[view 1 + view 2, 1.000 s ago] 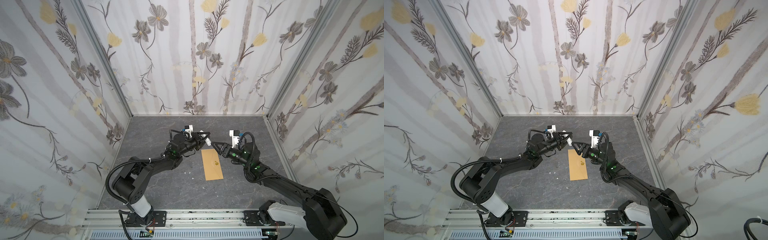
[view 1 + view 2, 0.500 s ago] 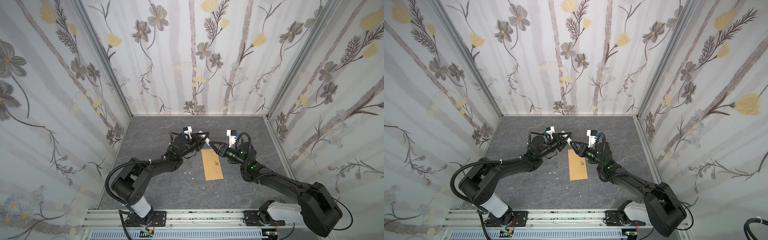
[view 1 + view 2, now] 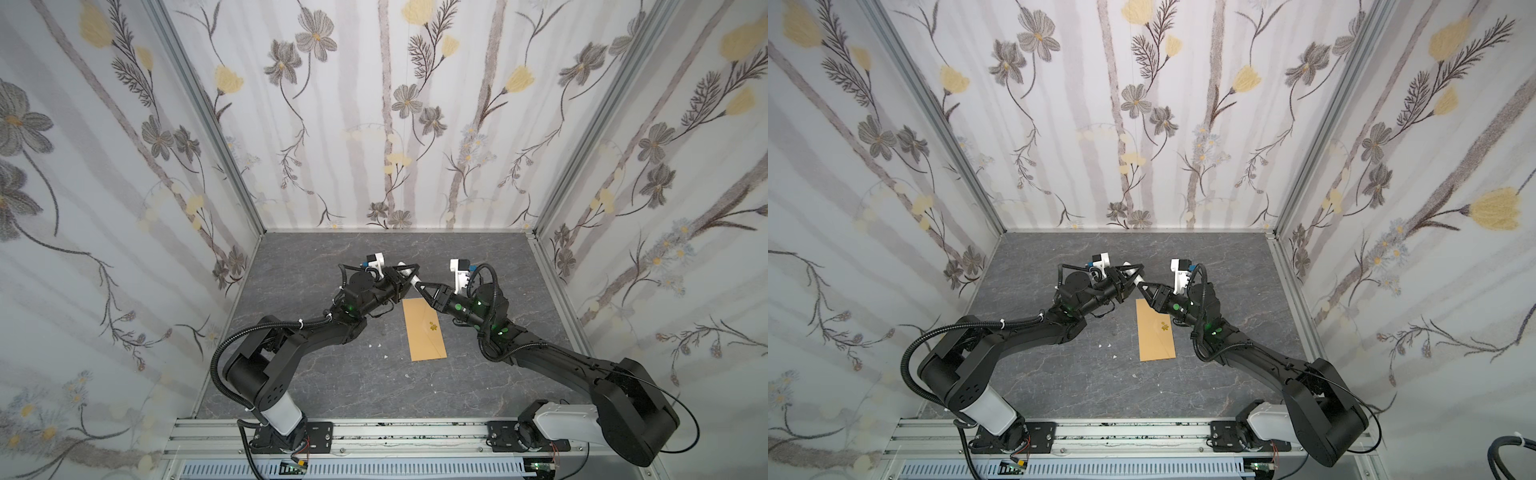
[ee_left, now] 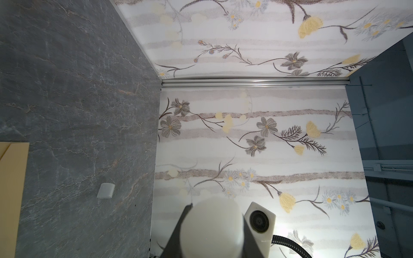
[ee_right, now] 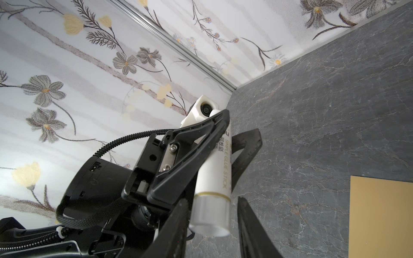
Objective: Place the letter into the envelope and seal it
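The brown envelope (image 3: 424, 328) (image 3: 1156, 332) lies flat on the grey table, flap down, with a small yellow flower sticker on it. The letter is hidden. My left gripper (image 3: 405, 274) (image 3: 1131, 275) is raised behind the envelope's far end and is shut on a white glue stick (image 5: 214, 176) (image 4: 212, 227). My right gripper (image 5: 213, 201) (image 3: 419, 286) meets it tip to tip. Its jaws stand on either side of the stick's gold-banded end, with a gap still showing on one side.
A small white cap-like piece (image 4: 106, 190) lies on the table right of the envelope (image 4: 11, 189). A few white scraps (image 3: 376, 345) lie left of the envelope. Floral walls close in the back and both sides. A metal rail (image 3: 374, 432) runs along the front.
My right gripper has moved left up to the left gripper, and its jaws have narrowed around the end of the glue stick. The left gripper and the envelope have stayed put.
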Robot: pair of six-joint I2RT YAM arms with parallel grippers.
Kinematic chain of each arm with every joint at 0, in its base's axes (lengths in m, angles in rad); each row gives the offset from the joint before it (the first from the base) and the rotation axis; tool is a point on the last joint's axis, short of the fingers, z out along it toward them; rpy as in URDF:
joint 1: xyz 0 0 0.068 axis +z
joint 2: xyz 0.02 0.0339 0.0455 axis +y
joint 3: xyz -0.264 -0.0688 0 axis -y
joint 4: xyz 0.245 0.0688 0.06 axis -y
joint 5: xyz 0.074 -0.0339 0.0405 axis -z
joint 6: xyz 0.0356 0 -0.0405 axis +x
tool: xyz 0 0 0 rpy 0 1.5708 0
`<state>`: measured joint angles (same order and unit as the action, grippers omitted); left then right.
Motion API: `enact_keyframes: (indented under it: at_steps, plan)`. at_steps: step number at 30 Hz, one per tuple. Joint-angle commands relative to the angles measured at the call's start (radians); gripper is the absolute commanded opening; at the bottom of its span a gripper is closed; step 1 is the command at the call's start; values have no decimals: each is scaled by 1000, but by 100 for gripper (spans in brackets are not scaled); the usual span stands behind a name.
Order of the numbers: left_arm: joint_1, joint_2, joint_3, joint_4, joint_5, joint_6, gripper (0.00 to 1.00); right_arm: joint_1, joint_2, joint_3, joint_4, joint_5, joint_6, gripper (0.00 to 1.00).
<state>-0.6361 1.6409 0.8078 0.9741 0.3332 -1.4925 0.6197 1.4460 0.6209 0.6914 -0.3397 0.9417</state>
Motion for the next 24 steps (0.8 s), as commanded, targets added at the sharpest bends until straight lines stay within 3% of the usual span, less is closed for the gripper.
enact_keyframes:
  at_steps: [1, 11, 24]
  plan:
    - [-2, -3, 7, 52, -3, -8, 0, 2, 5, 10, 37, 19, 8, 31]
    - [-8, -4, 1, 51, -2, -16, 0, 16, -1, 36, -55, 62, -44, 19]
    - [-14, -1, -19, 46, 61, -85, 0, 160, -38, 199, -475, 364, -378, 16]
